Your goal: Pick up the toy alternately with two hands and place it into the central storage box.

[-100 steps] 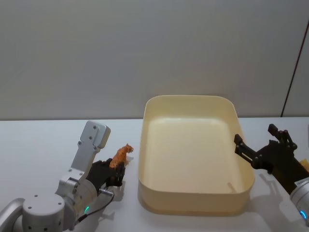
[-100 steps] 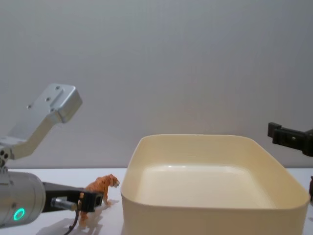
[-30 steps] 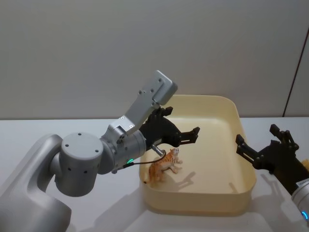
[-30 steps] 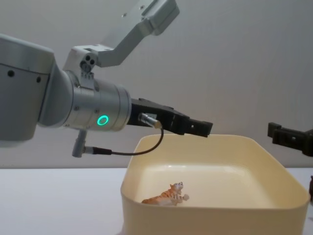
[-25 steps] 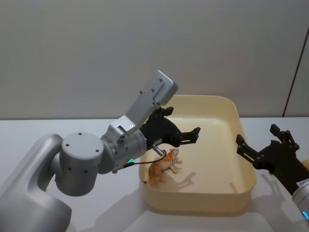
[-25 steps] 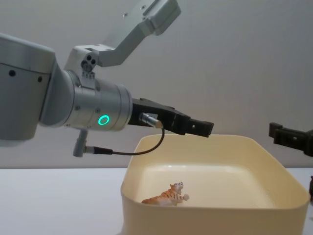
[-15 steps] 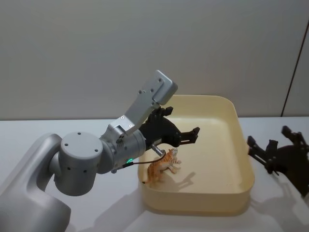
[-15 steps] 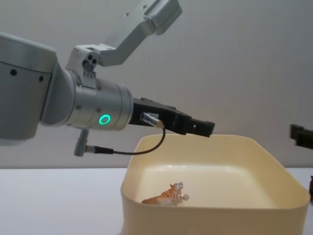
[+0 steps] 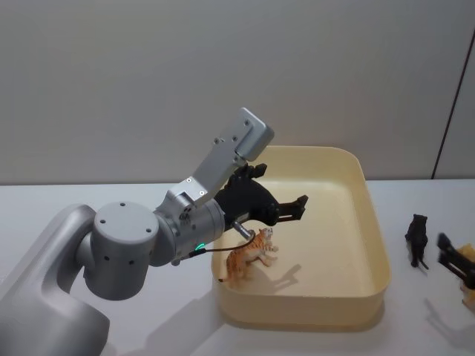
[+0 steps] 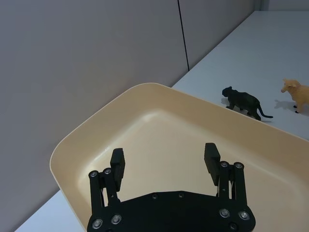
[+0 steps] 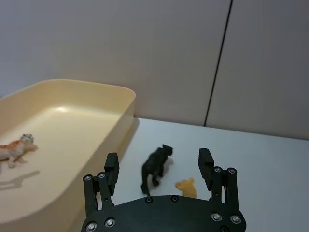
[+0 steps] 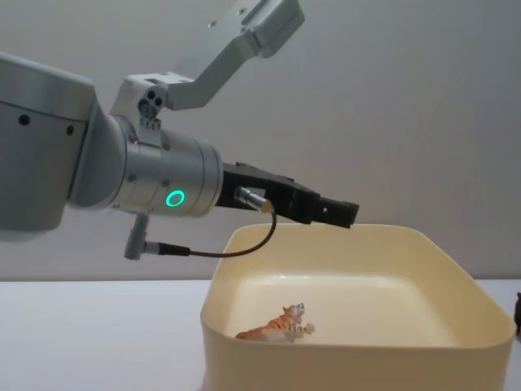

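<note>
A pale grey-white table [image 9: 30, 204] spread across the foreground, smooth and matte. Behind it rose a plain grey wall [image 9: 148, 74], meeting the table's far edge. A thin dark seam [image 9: 456, 96] ran down the wall on the right, dividing two panels.

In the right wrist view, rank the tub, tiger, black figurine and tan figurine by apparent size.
1. Tub.
2. Black figurine, nearer the camera.
3. Tiger, farther off and cut by the frame edge; close to the black one, so unsure.
4. Tan figurine, partly hidden.
</note>
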{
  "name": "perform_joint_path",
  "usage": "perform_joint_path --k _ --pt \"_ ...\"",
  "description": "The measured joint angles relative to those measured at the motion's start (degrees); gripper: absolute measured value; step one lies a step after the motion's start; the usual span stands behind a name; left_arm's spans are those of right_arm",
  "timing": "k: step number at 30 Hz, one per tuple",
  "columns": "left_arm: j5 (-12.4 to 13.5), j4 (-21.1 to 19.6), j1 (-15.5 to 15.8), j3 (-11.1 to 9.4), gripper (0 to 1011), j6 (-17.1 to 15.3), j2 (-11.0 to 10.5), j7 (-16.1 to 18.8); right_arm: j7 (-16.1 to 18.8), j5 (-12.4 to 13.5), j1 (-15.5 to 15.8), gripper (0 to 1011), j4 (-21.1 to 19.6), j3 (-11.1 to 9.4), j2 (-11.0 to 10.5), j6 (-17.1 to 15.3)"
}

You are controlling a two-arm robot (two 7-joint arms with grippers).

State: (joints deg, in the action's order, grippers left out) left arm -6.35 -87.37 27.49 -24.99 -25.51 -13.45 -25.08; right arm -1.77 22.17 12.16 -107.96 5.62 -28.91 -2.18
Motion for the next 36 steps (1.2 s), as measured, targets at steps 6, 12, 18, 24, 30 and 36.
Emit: perform_joint_path --k 6,12,18,24,30,36 --pt "0.0 0.0 0.0 0.0 1001 0.0 0.0 0.0 -2.2 0.6 2.8 1001 -0.2 -1.7 -1.7 -0.5" --pt "0.0 0.0 0.0 0.0 1001 0.0 0.0 -0.1 -3.2 0.7 3.6 1001 1.0 -2.5 -2.2 -1.4" --pt "0.0 0.0 0.0 0.0 1001 0.0 0.0 -0.1 -3.2 0.7 2.9 1001 2.7 -2.6 -1.9 -2.5" --pt "0.0 0.0 0.0 0.0 1001 0.0 0.0 -0.1 -2.2 0.2 1.4 1001 4.7 -2.1 -1.0 -3.6" --pt "0.0 0.0 0.0 0.0 1001 0.0 0.0 -0.1 -1.2 -0.2 -0.2 1001 6.7 -1.4 0.2 -5.1" --pt "0.0 0.0 0.0 0.0 1001 0.0 0.0 -0.1 -0.4 -0.6 -1.6 1001 8.3 -0.7 1.3 -6.7"
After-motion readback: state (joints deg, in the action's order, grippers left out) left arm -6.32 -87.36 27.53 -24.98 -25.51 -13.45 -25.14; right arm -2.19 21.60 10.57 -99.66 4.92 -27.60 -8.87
